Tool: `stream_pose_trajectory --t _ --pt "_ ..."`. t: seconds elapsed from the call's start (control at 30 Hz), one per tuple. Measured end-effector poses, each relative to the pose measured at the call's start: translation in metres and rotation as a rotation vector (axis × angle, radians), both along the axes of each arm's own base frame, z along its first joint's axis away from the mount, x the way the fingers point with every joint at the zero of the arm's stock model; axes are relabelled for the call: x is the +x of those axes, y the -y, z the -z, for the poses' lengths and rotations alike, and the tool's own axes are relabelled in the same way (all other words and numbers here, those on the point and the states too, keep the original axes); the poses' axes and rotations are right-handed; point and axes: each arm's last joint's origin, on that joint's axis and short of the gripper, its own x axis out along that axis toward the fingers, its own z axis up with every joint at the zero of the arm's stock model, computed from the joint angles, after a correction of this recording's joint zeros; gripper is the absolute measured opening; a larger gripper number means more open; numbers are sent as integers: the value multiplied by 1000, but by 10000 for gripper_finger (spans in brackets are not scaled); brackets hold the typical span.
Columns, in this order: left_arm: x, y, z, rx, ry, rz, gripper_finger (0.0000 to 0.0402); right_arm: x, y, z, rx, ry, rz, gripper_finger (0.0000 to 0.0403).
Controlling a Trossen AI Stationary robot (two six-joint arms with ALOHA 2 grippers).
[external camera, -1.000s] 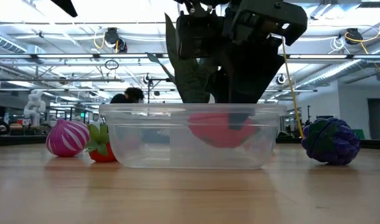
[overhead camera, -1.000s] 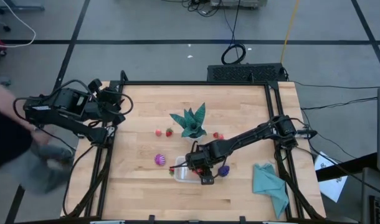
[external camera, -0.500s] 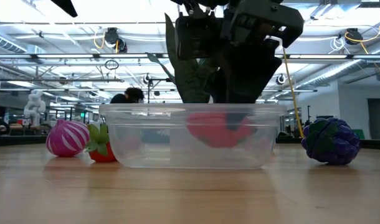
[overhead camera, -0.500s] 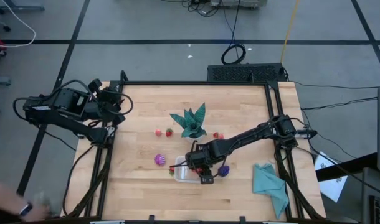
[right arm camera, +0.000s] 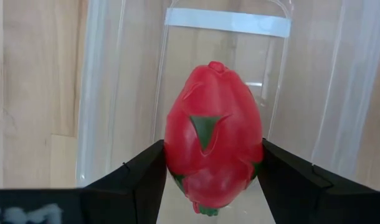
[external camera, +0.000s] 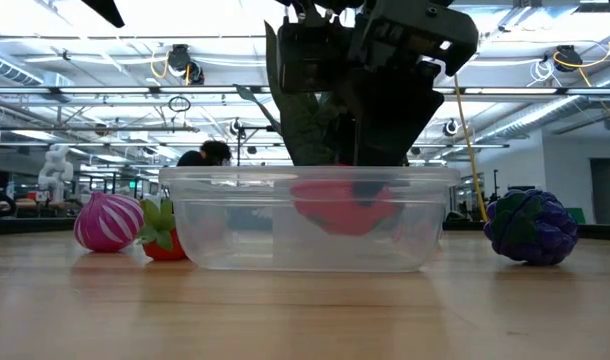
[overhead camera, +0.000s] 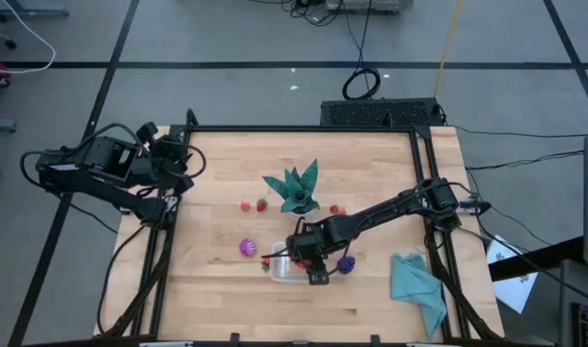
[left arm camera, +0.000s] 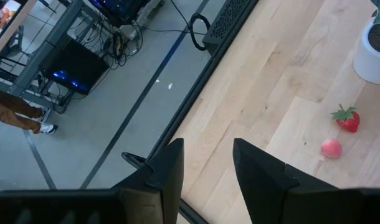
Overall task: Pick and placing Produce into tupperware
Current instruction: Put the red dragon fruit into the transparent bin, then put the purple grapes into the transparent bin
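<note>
My right gripper [overhead camera: 301, 258] reaches down into the clear tupperware [overhead camera: 286, 271] near the table's near edge and is shut on a large red piece with green leaf marks [right arm camera: 212, 124]. The pink-purple ball [overhead camera: 247, 248] and a strawberry [external camera: 163, 236] lie on the table left of the tupperware [external camera: 225, 235]. The dark purple piece [overhead camera: 346, 263] lies to its right. More small fruits [overhead camera: 262, 204] lie by the plant. My left gripper [overhead camera: 190, 164] waits open at the table's far left corner. My right gripper pinches the red piece between its two fingers, one on each side of its wide middle [right arm camera: 171, 155]. The fingers come from above, pointing down. In the low view the red piece [external camera: 343, 205] hangs inside the tupperware, its lower end above the floor.
A teal spiky plant in a white pot [overhead camera: 296, 190] stands just beyond the tupperware. A teal cloth [overhead camera: 416, 286] lies at the near right corner. The left wrist view shows a strawberry [left arm camera: 346, 119] and a pink piece [left arm camera: 330, 148] on bare wood.
My right gripper has carried the red piece a little toward the table's left and slightly up inside the tupperware, staying shut on it. A person at the picture's left has moved out of the high view.
</note>
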Motion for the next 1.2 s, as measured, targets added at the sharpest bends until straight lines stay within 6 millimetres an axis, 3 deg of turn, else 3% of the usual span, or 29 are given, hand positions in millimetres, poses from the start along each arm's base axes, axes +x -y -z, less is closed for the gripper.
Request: stream_pose_trajectory --t 0.37,0.77,1.2 --pt "0 0 0 0 1 -1 145 1 3 0 3 -2 10 243" --pt "0 0 0 0 1 -2 145 0 3 -3 0 3 0 243" --pt "0 0 0 0 2 -2 145 -6 4 -32 21 77 6 242"
